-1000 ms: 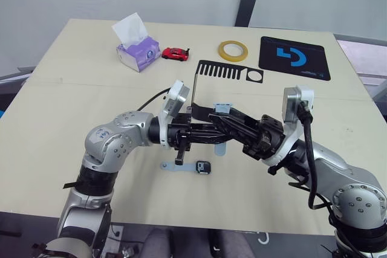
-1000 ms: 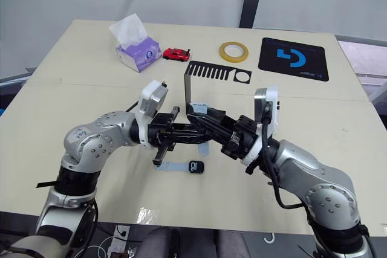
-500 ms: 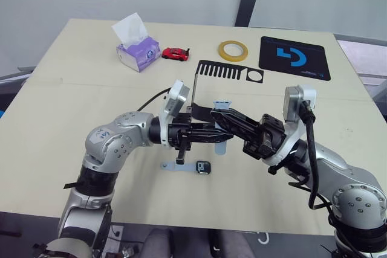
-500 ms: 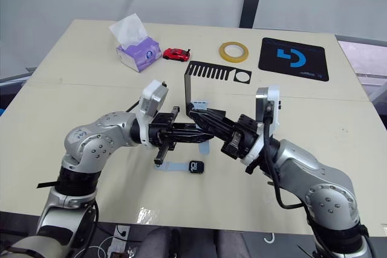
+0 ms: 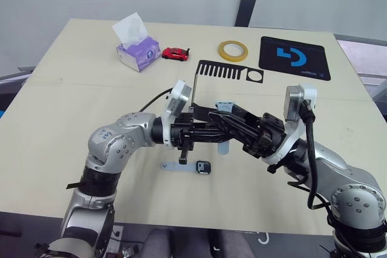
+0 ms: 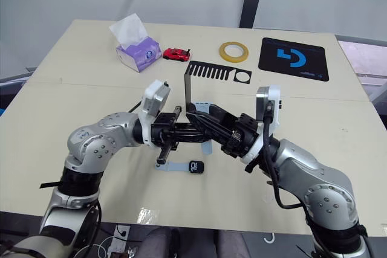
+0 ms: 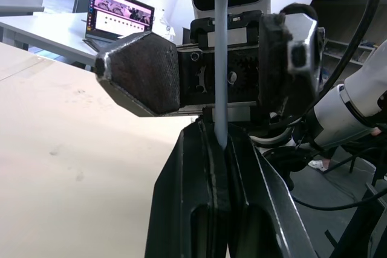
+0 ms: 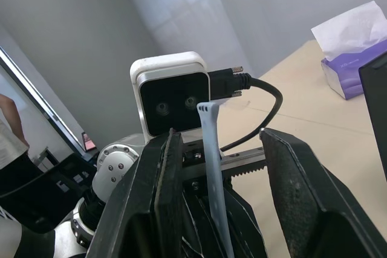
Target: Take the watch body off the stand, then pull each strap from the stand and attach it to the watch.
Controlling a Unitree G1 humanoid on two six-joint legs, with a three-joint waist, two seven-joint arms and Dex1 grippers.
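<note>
My left gripper [image 5: 211,135] is shut on a pale grey-blue strap [image 5: 222,147], which stands upright from its closed fingertips [image 7: 208,140] in the left wrist view. My right gripper [image 5: 219,119] faces it, open. Its two fingers [image 8: 163,167] stand apart on either side of the strap [image 8: 213,161], above the table's middle. The watch body [image 5: 204,167] lies on the table just below both grippers. Another strap [image 5: 172,166] runs from its left side. The black stand [image 5: 224,70] stands behind the grippers, its slotted top plate facing me.
A purple tissue box [image 5: 138,52], a red toy car [image 5: 175,54], a yellow tape roll [image 5: 233,50] and a black mat with a blue logo [image 5: 294,57] line the far side of the table [image 5: 72,107].
My left arm has edged slightly to the right, toward the right gripper. The right gripper's fingers are now wider apart around the strap.
</note>
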